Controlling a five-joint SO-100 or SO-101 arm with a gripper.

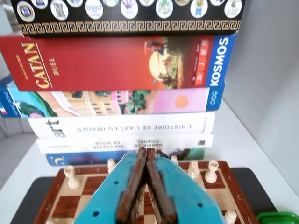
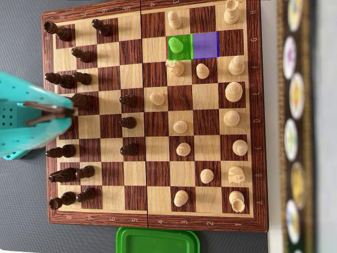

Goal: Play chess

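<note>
With the hand (image 2: 64,110) closed and empty, open it above the green-marked pawn (image 2: 176,46), then descend straight, clearing the neighbouring knight (image 2: 175,67).

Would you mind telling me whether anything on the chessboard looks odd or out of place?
Yes: in the overhead view two neighbouring squares near the board's top edge are tinted, a green square under a light pawn and an empty purple square beside it. Otherwise the chessboard looks orderly, with no piece obviously toppled.
</note>
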